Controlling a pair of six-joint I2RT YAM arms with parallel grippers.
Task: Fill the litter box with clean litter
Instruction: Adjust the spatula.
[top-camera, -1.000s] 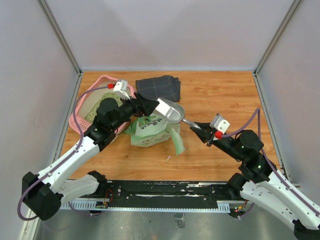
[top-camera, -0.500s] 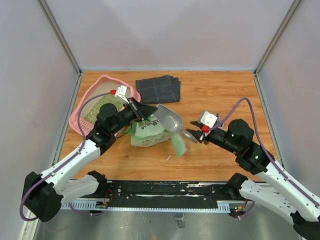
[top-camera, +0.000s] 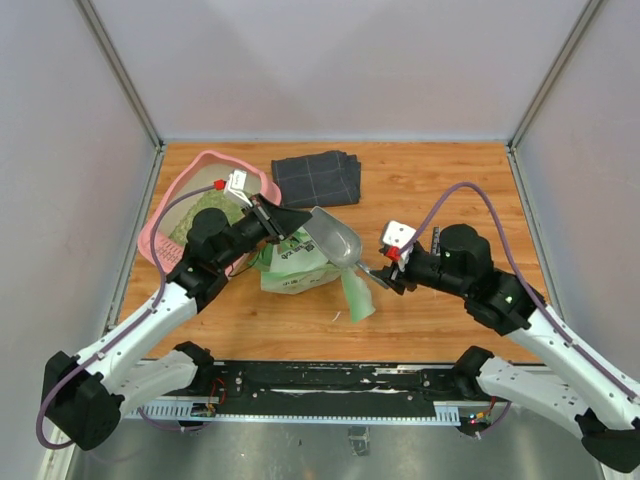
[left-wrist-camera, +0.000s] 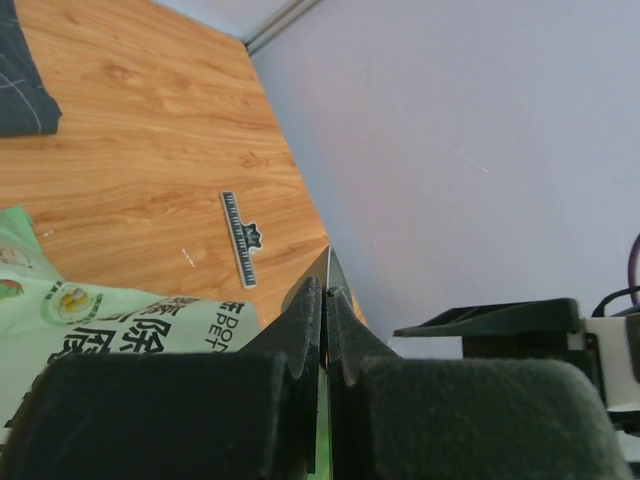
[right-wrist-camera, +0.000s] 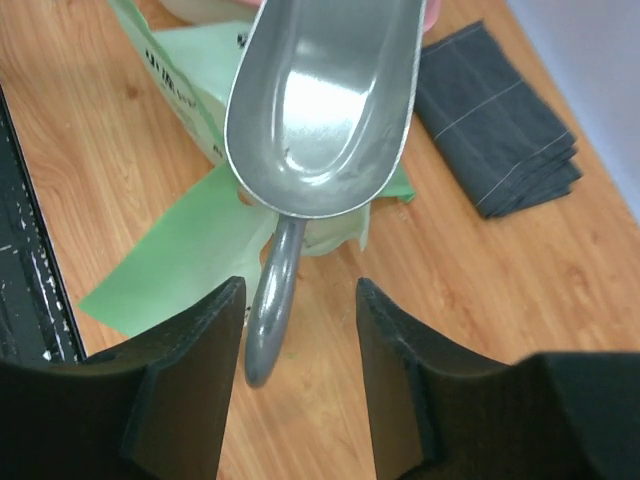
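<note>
The pink litter box (top-camera: 196, 168) sits at the back left, with greenish-tan clean litter (top-camera: 205, 203) inside and my left arm partly over it. An empty grey metal scoop (top-camera: 337, 240) hangs above the green-and-white bag (top-camera: 292, 266). My left gripper (top-camera: 299, 223) is shut on the scoop's rim, which shows as a thin metal edge (left-wrist-camera: 329, 265) between the closed jaws of that gripper (left-wrist-camera: 325, 292). My right gripper (top-camera: 379, 272) is open; the scoop's handle (right-wrist-camera: 271, 305) lies loose between the fingers of the gripper (right-wrist-camera: 298, 292), close to the left one, below the bowl (right-wrist-camera: 322, 105).
A folded dark grey cloth (top-camera: 318, 177) lies at the back centre, also seen from the right wrist (right-wrist-camera: 500, 125). The bag's torn green flap (right-wrist-camera: 180, 255) spreads over the wood under the scoop. A small printed strip (left-wrist-camera: 240, 238) lies on the tabletop. Grey walls enclose three sides.
My left gripper has shut on the scoop's rim. My right gripper has opened off the handle while that hand dropped a little and turned. The scoop turned slightly above the bag.
</note>
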